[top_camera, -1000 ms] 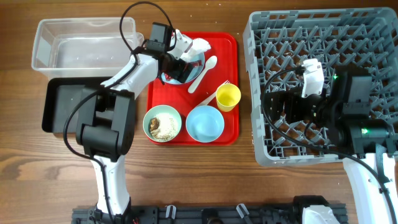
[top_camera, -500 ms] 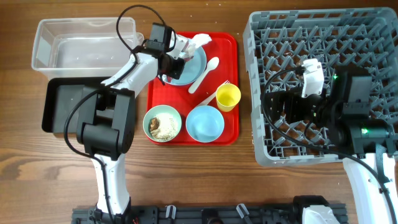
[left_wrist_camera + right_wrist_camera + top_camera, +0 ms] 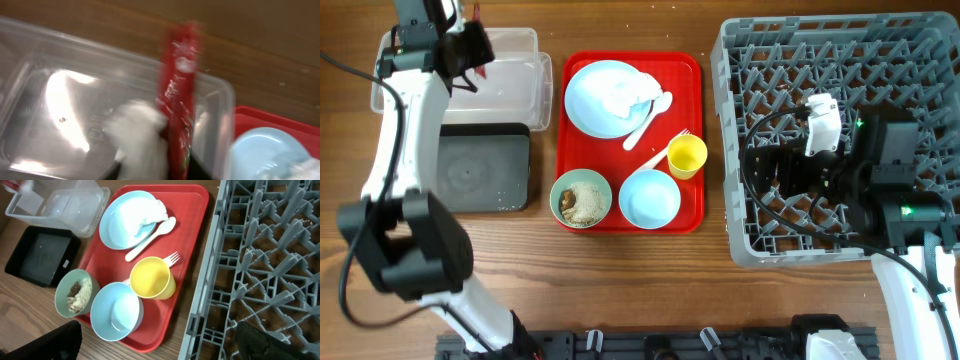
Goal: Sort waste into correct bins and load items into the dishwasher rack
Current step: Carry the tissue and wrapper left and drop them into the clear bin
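**L gripper** [image 3: 461,47]: over the far-left part of the clear tub [image 3: 515,85]. Fingers clamped on the red snack wrapper [image 3: 178,95]. The wrapper stands upright against a blurred white item, above the tub interior. Its white print is motion-blurred and not legible.

**R gripper** [image 3: 157,340]: over the dishwasher rack [image 3: 920,60], toward its left side. Fingers spread wide, gripping nothing.

**Bins:** the black tray [image 3: 480,170] sits just in front of the tub, edges adjoining. A few pale specks show on its floor near the front-right corner.

**Red tray** [image 3: 692,70]: betw. the bins and the rack. All six items are on it:
- light blue plate [image 3: 592,95], far-left corner, w/ the crumpled napkin [image 3: 628,92] on its right half
- white spoon [image 3: 650,113], lying across the plate rim, bowl end beside the napkin
- white fork [image 3: 672,141], tines just beside the yellow cup [image 3: 687,157]; cup upright
- light blue bowl [image 3: 650,198], near-right, upright
- pale green bowl [image 3: 563,190], near-left, w/ beige-brown food scraps [image 3: 582,203] inside
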